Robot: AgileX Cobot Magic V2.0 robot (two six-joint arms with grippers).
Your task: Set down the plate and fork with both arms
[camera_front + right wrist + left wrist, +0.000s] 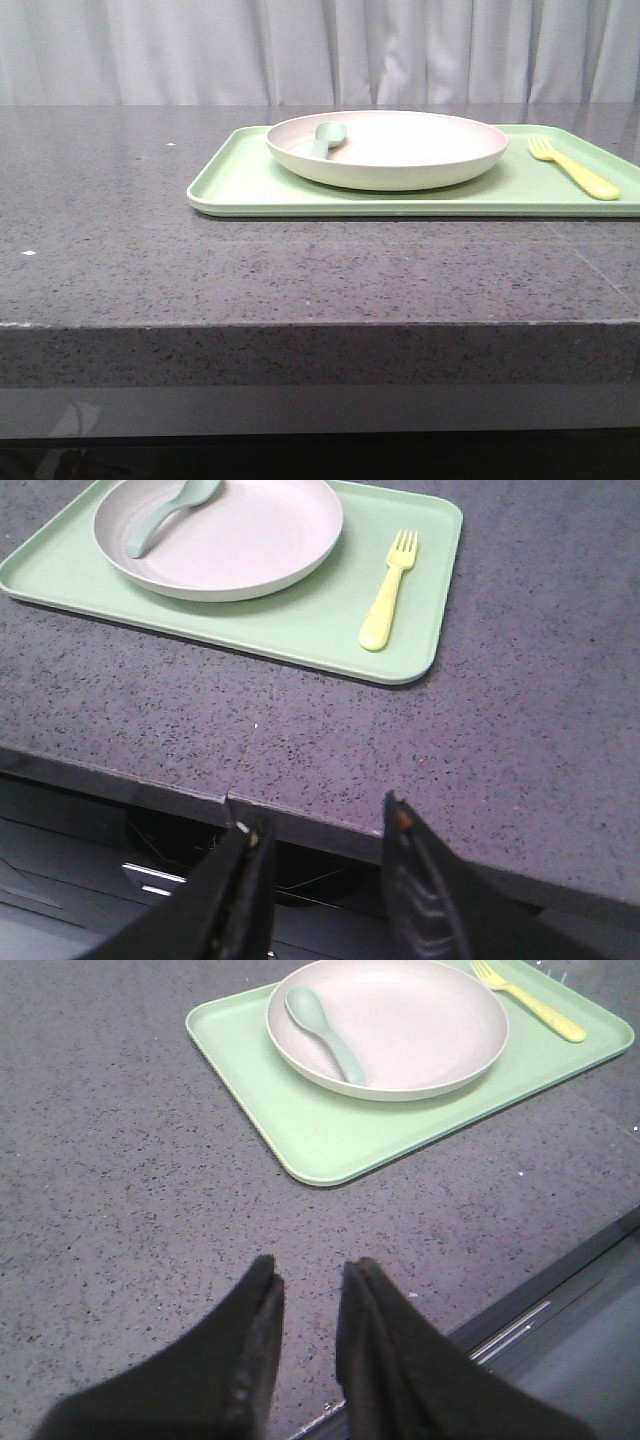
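Pale pinkish-cream round plastic plate (388, 150) sits on flat light-green rectangular tray (250, 185), grey-green spoon (325, 1030) lying in it; small pale yellow plastic fork (575, 168) on tray just right of plate. Left gripper (308, 1285) slightly parted, empty, over near tabletop; right gripper (320, 845) wider apart, empty, at near table edge. Risk: tilting plate slides spoon out; low fork slips from fingers. Bare grey stone counter (100, 200) left & near side gives room

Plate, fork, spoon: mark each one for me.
plate (400, 140), front view, centre of its bare inner surface.
fork (385, 600), right wrist view, middle of the handle.
spoon (303, 1005), left wrist view, on the bowl.
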